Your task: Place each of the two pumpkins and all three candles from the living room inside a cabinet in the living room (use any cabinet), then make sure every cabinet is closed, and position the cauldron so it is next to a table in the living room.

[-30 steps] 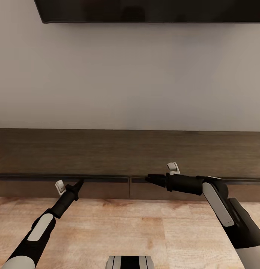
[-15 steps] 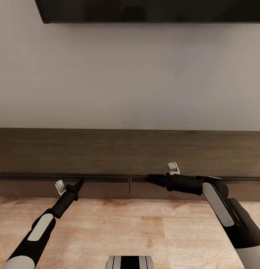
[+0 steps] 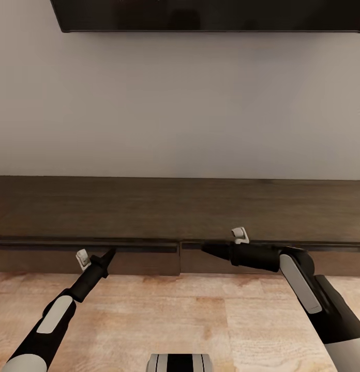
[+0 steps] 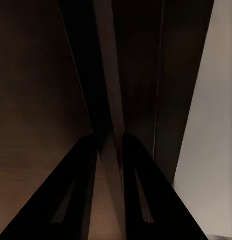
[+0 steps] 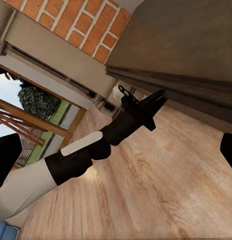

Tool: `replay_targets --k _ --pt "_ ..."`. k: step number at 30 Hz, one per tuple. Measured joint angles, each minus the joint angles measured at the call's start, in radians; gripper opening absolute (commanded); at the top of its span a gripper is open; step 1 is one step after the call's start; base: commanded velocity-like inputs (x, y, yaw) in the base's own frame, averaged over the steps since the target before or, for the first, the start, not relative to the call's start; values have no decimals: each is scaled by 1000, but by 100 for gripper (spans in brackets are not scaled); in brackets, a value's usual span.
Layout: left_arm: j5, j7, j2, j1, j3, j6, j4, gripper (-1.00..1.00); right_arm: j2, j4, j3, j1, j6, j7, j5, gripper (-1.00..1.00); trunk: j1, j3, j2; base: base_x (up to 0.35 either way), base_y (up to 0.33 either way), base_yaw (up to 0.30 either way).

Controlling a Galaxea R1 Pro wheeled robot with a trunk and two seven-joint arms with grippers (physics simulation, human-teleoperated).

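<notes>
The cabinet [image 3: 180, 217] stood against the wall, left drawer front slightly pulled out. The left gripper [image 3: 110, 252], jaws narrow and empty, met its top edge; the right gripper [image 3: 207, 248] sat beside it, aperture indeterminable. Judged step: opening the left drawer. Next: pull it further open.

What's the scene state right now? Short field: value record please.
setting: low dark wood cabinet against a pale wall, dark screen mounted above, wood floor
drawer fronts: left one slightly pulled out, right one shut
left gripper: tips at the top edge of the left drawer front; in the left wrist view its fingers straddle a thin cabinet edge
right gripper: pointing sideways along the gap above the right drawer front; open or shut unclear
held items: none visible
</notes>
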Motion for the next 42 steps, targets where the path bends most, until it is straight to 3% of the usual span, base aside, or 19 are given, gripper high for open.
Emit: replay_targets --k 42 --pt "-3 0 0 0 0 -19 0 -100 0 1 -2 0 2 0 -6 100 0 0 0 -63 0 0"
